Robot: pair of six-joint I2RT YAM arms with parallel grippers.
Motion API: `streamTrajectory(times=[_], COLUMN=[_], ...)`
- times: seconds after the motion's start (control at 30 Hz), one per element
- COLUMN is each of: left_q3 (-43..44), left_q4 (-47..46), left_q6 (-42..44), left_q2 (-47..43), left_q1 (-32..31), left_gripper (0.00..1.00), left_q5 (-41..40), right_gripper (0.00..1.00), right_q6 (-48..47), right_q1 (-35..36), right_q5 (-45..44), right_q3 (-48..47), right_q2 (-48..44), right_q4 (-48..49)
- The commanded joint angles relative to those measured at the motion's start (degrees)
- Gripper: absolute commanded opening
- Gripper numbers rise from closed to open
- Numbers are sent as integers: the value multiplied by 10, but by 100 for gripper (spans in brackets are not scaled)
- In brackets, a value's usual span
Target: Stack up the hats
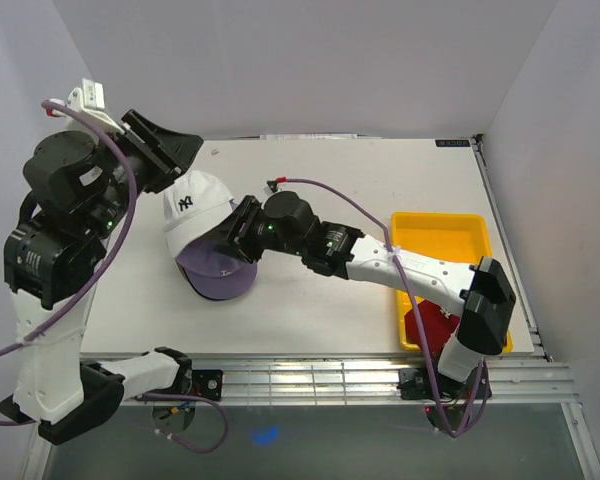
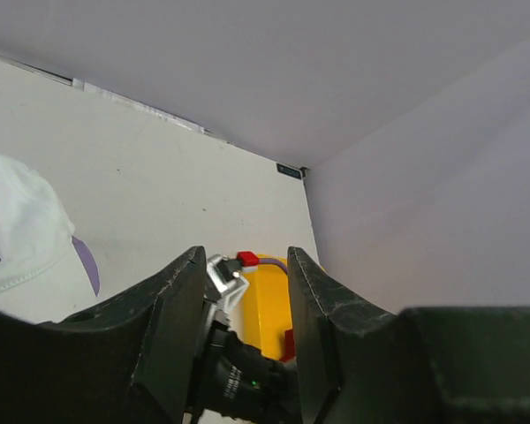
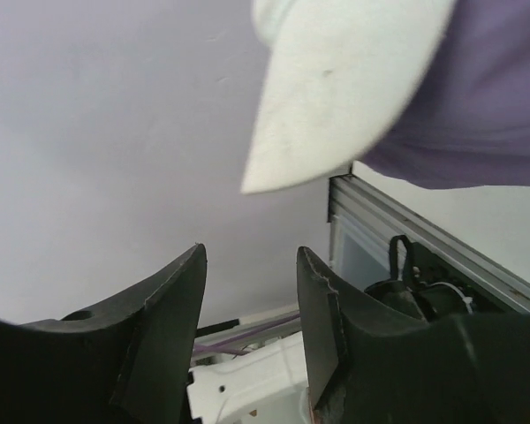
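two soft, curved-brim hats lie stacked, white cap [image 1: 195, 207] atop lavender cap [image 1: 220, 280]; left gripper [image 2: 245, 258] and right gripper [image 3: 250, 253] gape empty.

black-and-white arms [image 1: 420, 270], purple cables [image 1: 315, 185], black fingers [image 2: 168, 336]

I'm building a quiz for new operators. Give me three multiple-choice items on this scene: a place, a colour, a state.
1. The tray is: A yellow; B green; C blue.
2. The white NY cap lies: A in the tray; B on the lavender cap; C on bare table.
3. The left tool is: A shut on a cap; B open and empty; C out of view.
Answers: A, plain in the top view; B, lavender brim shows beneath it; B, its jaws stand apart with nothing between.
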State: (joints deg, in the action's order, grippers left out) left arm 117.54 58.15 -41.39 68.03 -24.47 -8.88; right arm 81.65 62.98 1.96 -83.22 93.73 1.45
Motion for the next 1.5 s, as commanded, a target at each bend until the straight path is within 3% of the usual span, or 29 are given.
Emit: streamTrajectory(times=[0.0, 0.3, 0.47, 0.77, 1.47], left_q3=[19, 59, 32, -23, -74], left_q4=[47, 72, 65, 51, 34], left_q6=[4, 2, -9, -26, -21], left_q2=[-25, -69, -114, -163, -183], left_q1=[3, 3, 2, 2, 1], left_gripper=[53, 54, 54, 54, 55], left_q5=[61, 112, 148, 181, 206], right_gripper=[52, 55, 56, 56, 54], right_q6=[6, 35, 35, 39, 52], right_q1=[29, 57, 81, 99, 102], right_q5=[-103, -200, -247, -280, -325], right_q3=[-53, -83, -100, -183, -242], right_q2=[22, 48, 66, 125, 171], right_q4=[-100, -119, -109, -130, -155])
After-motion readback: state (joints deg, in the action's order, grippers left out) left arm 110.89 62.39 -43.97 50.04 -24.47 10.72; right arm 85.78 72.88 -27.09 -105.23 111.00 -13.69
